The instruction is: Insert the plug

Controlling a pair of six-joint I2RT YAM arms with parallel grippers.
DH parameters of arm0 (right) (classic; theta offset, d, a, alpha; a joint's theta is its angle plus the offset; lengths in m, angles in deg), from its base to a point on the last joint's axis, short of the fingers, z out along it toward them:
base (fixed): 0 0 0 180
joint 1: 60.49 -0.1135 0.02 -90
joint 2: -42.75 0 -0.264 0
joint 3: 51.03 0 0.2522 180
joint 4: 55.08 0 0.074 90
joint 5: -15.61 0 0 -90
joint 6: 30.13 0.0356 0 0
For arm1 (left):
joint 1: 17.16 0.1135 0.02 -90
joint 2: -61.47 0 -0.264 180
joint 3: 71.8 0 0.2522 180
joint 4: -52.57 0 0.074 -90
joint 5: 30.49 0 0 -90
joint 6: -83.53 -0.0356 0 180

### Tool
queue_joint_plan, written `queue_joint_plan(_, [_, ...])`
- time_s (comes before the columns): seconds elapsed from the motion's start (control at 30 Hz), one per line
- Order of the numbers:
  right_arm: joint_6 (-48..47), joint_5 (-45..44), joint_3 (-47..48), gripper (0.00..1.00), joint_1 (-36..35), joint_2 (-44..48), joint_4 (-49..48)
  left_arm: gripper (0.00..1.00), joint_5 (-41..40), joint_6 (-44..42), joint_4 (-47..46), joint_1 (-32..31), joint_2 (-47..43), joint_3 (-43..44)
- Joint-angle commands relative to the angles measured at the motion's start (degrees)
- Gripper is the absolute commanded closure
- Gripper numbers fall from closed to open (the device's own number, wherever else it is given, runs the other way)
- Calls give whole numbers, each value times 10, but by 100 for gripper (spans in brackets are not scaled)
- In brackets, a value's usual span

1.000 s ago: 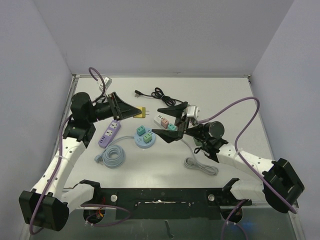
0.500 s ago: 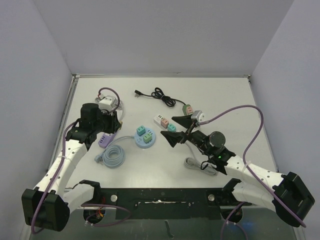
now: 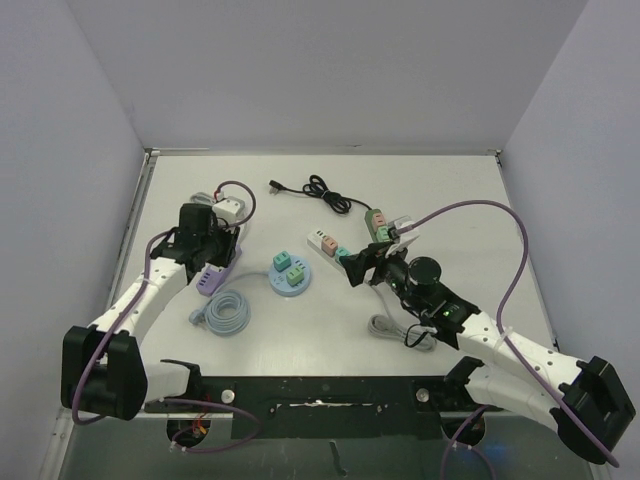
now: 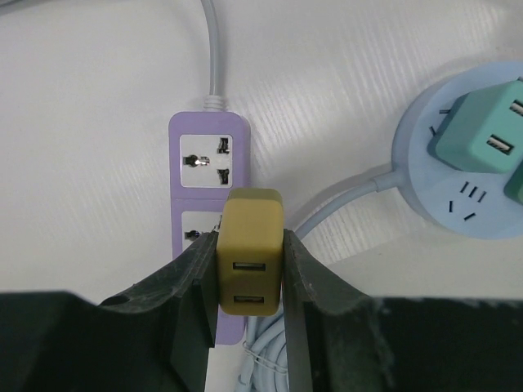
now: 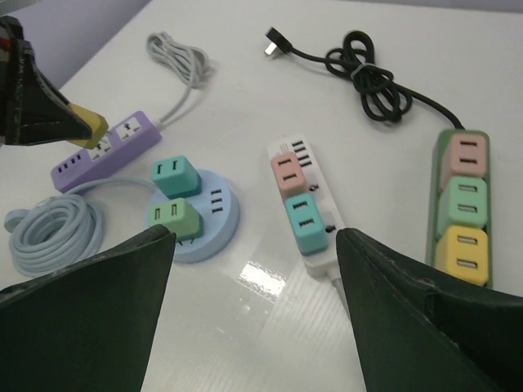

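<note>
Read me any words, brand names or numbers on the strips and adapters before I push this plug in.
No legible text in any view.
Olive adapter in the left pincer: two USB slots, no print.
Purple strip: plain socket faces, no label.
White strip: only small dark marks, too small to read.
Round blue strip and green strip: no lettering visible.

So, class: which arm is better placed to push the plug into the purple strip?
Left. The left gripper holds the yellow plug right at the purple strip; the right gripper is open and empty, near the white strip.
</note>
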Motion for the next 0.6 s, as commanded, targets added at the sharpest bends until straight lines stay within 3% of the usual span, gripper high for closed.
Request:
queue_joint_plan(0.0, [35,-91,35,19,-4,42,119,89,-11,-30,-56,0,17,31])
queue_joint_plan(0.33, [41,-111,21,19,-3,74,145,89,-38,-41,-50,0,74,76])
queue_joint_plan(0.57, [45,-113,20,19,-4,74,149,89,-22,-52,33,0,125,140])
